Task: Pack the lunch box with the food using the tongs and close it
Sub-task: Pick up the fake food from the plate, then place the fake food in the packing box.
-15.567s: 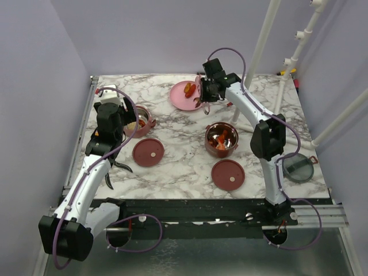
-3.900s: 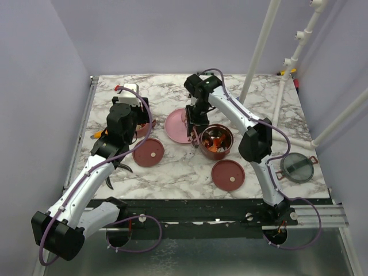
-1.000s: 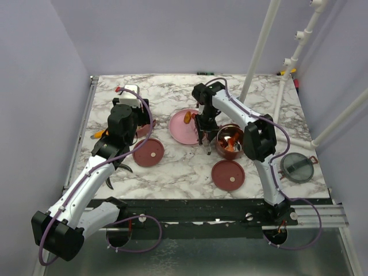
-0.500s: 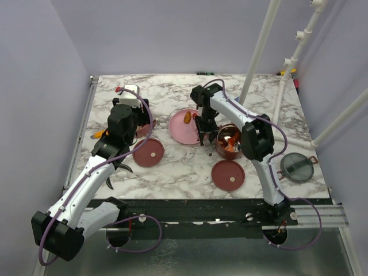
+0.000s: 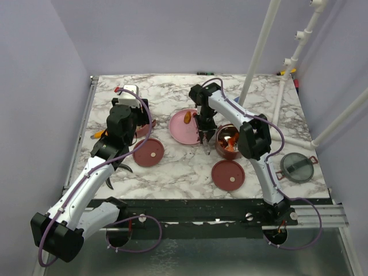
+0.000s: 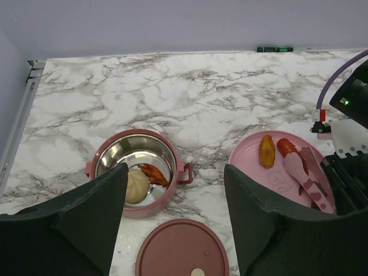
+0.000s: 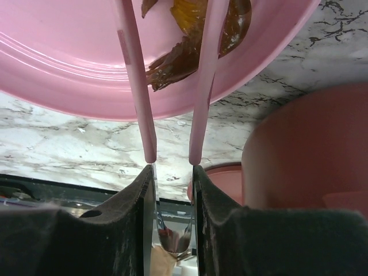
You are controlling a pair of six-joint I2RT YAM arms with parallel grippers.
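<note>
My right gripper [image 5: 202,127] [image 7: 172,172] is shut on the pink tongs [image 7: 135,86], both arms squeezed between its fingers. The tong tips [image 6: 299,169] reach onto the pink plate [image 5: 181,131] [image 6: 253,172], around an orange-brown piece of food [image 7: 192,23]. An orange piece [image 6: 266,150] and a red sausage [image 6: 285,146] also lie on the plate. One lunch box tier [image 5: 229,142] [image 7: 310,149], with food in it, stands right of the plate. My left gripper [image 5: 127,118] [image 6: 175,192] hangs open above the other tier [image 6: 137,172], which holds a cream bun [image 6: 136,186] and a red piece [image 6: 154,172].
Two maroon lids [image 5: 148,152] [image 5: 227,174] lie flat in front of the tiers. A clear grey lid [image 5: 298,168] sits at the table's right edge. Black-handled pliers [image 5: 119,167] and a screwdriver [image 5: 99,135] lie at the left. White poles [image 5: 259,49] rise at the back right.
The right gripper has moved a good way and come down onto the plate's near edge with the tongs. The left arm has moved a little and risen slightly.
</note>
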